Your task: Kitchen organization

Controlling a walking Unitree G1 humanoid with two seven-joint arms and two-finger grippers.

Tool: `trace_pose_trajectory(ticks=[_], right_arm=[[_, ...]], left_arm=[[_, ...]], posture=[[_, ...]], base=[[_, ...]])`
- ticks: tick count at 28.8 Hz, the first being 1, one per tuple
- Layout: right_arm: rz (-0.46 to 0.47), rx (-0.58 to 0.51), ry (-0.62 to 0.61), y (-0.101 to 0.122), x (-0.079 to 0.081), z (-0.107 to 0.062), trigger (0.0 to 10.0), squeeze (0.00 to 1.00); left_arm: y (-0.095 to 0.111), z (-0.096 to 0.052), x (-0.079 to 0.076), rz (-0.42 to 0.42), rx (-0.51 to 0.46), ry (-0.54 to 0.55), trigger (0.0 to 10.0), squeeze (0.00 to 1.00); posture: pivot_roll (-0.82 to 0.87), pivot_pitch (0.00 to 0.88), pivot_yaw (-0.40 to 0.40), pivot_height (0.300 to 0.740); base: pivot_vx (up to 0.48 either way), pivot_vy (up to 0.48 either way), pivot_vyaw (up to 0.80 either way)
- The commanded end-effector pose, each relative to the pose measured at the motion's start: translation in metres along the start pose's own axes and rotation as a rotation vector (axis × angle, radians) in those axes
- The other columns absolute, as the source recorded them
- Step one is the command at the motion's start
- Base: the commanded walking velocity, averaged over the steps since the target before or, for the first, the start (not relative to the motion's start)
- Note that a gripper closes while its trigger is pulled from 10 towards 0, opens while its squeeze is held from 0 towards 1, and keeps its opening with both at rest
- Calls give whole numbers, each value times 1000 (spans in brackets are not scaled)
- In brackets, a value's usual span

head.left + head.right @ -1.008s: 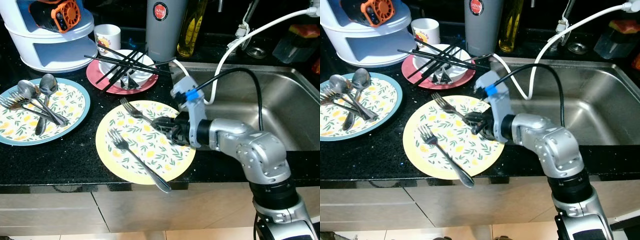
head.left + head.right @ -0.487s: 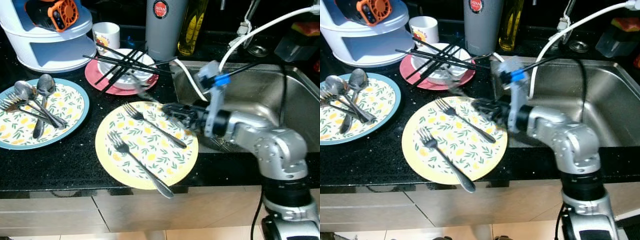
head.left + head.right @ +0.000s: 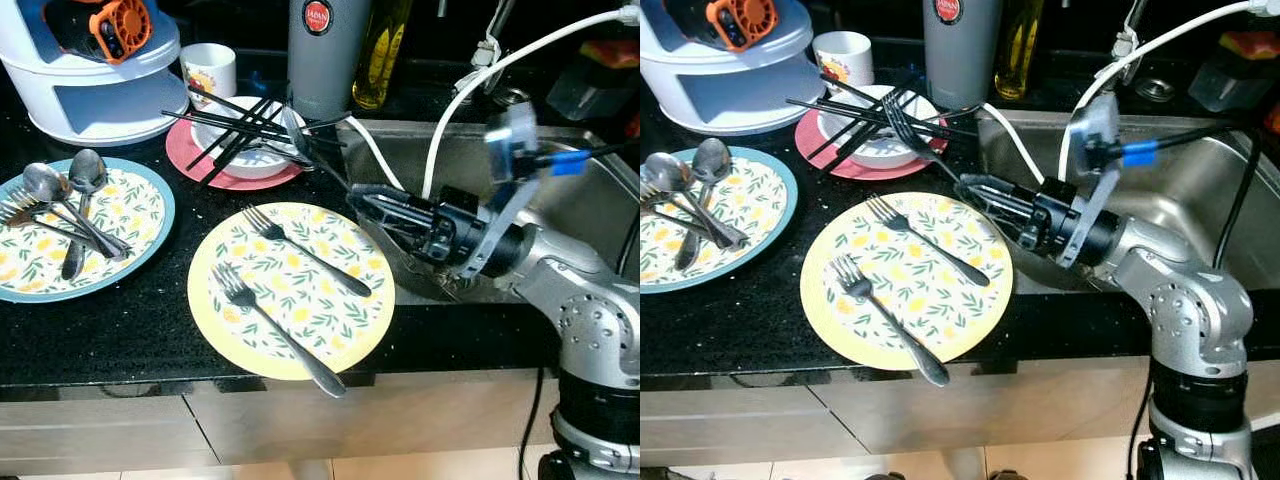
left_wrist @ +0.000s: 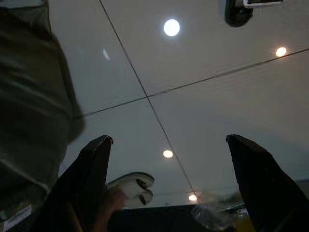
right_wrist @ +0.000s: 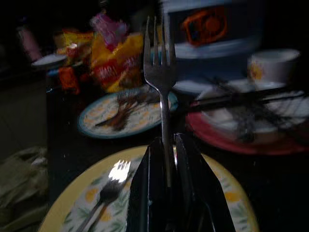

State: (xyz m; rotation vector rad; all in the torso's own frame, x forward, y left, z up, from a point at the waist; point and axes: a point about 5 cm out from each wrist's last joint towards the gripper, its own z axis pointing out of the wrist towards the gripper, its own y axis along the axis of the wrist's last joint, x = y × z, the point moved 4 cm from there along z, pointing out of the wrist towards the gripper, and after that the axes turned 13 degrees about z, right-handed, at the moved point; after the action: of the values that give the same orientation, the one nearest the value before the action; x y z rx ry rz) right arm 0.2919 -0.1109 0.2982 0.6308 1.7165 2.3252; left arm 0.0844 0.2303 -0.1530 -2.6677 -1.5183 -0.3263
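The black table [image 3: 150, 320] carries, at its left edge, a blue-rimmed plate [image 3: 150, 215] holding a heap of spoons and forks [image 3: 60, 200]. At that plate's 12 o'clock stands a white tiered container [image 3: 100, 95] with an orange item [image 3: 120, 25] on top. A white mug [image 3: 210, 70] stands just beside it.

At centre a red plate [image 3: 185, 160] bears a white bowl [image 3: 255, 160], across which black chopsticks [image 3: 240, 125] lie crossed. A grey flask [image 3: 322, 55] and a yellow bottle [image 3: 380, 50] stand behind, at the bowl's 1 o'clock.

The yellow plate [image 3: 230, 340] sits close to the table's front edge; its rim nearly reaches that edge. Two forks lie on it: the near fork [image 3: 275, 325] has its handle end overhanging the rim at 5 o'clock, and the far fork [image 3: 305, 250] lies wholly within the rim. Bare table separates the yellow plate from the blue-rimmed one.

The right claw [image 3: 365, 200] hovers over the yellow plate's 2 o'clock rim, by the sink [image 3: 590, 170] edge, closed on the handle of a raised fork [image 3: 902, 118], whose tines point toward the bowl. The right wrist view confirms the pinch on the handle. A white cable [image 3: 470, 85] crosses above the sink.

The left claw [image 4: 169, 188] points at the floor, fingers [image 4: 94, 179] spread apart with nothing between them.
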Motion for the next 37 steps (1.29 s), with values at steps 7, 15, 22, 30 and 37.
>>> trace_pose_trajectory(ticks=[7,15,22,30,37], right_arm=[[-10,-137,-175,24,-32,-15,10000,0],[-3,-95,-305,11,-53,-18,10000,0],[-109,20,-613,-10,-98,-15,10000,0],[-223,146,-696,-32,-117,14,10000,0],[-505,420,-853,-58,-158,13,10000,0]], left_arm=[[-6,0,-6,13,16,-17,10000,0],[-6,0,-7,14,16,-21,10000,0],[-8,0,-8,19,20,-25,10000,0],[-10,0,-13,23,26,-36,10000,0],[-23,0,-27,17,53,-72,10000,0]], posture=[[46,113,-69,740],[45,119,-72,740],[44,119,-76,740],[48,139,-86,740],[64,211,-108,740]], base=[[0,0,-762],[0,0,-759],[0,0,-111],[0,0,0],[0,0,0]])
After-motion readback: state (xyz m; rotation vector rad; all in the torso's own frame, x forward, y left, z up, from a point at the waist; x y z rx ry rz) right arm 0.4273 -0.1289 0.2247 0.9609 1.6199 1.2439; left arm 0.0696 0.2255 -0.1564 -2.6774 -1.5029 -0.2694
